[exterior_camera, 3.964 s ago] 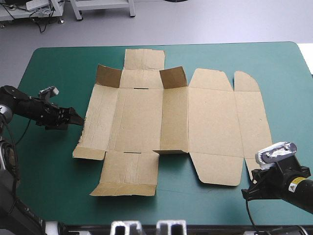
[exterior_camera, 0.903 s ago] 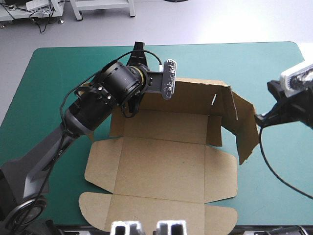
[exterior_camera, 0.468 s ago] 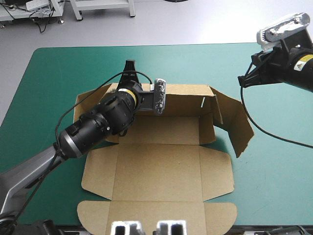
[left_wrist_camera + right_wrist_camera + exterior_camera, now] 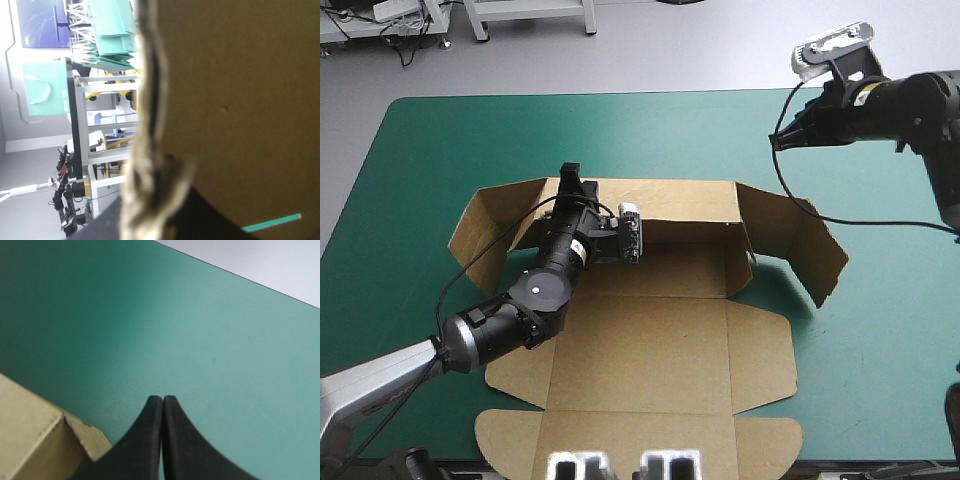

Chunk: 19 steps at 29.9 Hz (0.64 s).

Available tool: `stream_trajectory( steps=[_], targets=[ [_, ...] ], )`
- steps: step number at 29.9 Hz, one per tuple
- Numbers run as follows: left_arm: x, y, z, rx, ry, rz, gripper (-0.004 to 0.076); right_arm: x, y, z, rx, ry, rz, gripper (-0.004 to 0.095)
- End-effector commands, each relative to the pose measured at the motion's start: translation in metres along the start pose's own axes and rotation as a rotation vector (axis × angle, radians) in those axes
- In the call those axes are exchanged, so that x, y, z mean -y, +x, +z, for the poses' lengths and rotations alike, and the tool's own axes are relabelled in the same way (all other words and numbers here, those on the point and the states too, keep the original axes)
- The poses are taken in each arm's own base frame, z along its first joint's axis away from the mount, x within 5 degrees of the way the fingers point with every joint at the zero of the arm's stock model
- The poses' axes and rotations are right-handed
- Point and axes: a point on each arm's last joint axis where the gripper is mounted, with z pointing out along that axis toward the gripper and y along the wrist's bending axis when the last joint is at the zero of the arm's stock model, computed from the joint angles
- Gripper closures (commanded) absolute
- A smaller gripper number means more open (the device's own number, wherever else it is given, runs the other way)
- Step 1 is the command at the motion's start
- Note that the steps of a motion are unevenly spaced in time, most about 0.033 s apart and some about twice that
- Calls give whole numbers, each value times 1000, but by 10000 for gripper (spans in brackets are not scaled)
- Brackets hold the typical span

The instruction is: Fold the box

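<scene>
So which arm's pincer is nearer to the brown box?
Left. The left pincer is clamped on the far wall of the box, at its top edge; the right pincer, shut, hangs over the teal-green cover beyond the box's far right corner, apart from it.

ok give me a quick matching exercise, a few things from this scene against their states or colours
Things:
1. left gripper
2. right gripper
3. box
4. cover

States:
a. teal-green
b. far wall raised, near flaps lying flat
c. shut on the box
d. shut, holding nothing, over bare table

Pairs: 1-c, 2-d, 3-b, 4-a
</scene>
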Motion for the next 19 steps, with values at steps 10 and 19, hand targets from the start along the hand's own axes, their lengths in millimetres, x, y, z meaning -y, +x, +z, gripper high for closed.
stream_trajectory(
  steps=[10,19],
  targets=[
    [-29,5,-12,-5,-196,-87,732,4,-24,69,-82,-146,73,926],
    [-32,12,-13,-80,-229,-98,732,-3,1,111,-231,-252,85,926]
  ],
)
